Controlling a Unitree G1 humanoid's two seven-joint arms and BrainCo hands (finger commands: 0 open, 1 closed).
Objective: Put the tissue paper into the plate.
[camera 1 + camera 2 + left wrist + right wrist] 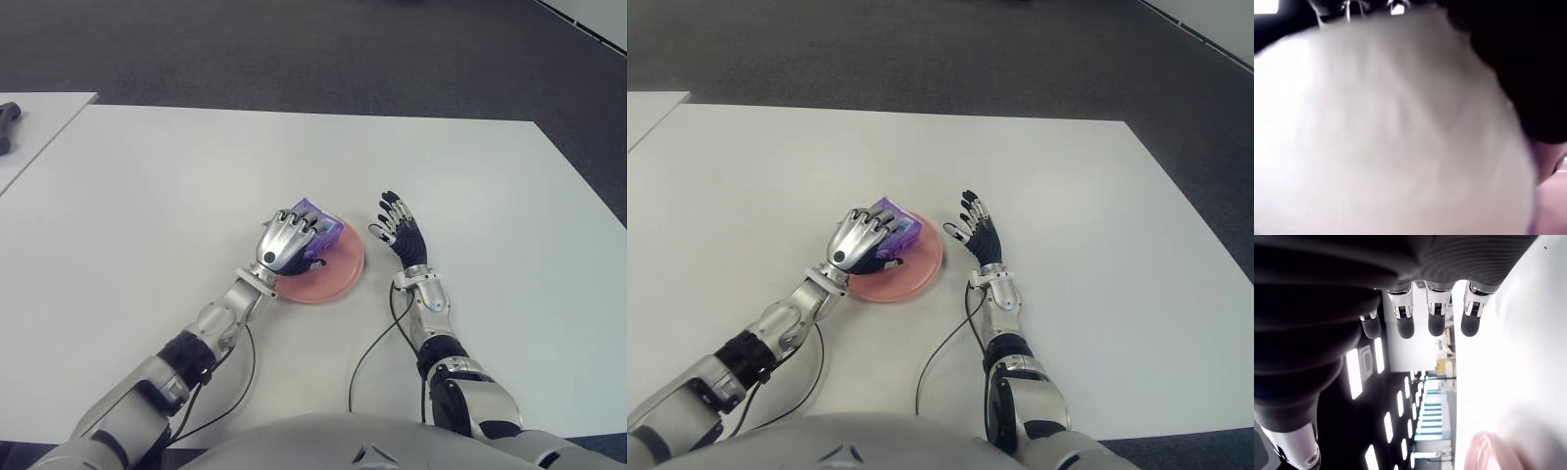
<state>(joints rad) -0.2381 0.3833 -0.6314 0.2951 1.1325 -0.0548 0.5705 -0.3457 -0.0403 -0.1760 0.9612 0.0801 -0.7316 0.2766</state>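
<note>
While gripped, tissue pack (319,227): held by left hand (287,244) over pink plate (333,274).
Right hand (400,230): fingers spread, nothing held, just beside plate on worktop (176,186).

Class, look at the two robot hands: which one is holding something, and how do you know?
The left robot hand: its fingers curl around the purple tissue pack over the pink plate. The right robot hand is spread, empty.

Left hand (286,243) palm down with fingers curled in a grasp, right hand (400,228) upright, fingers spread
</note>
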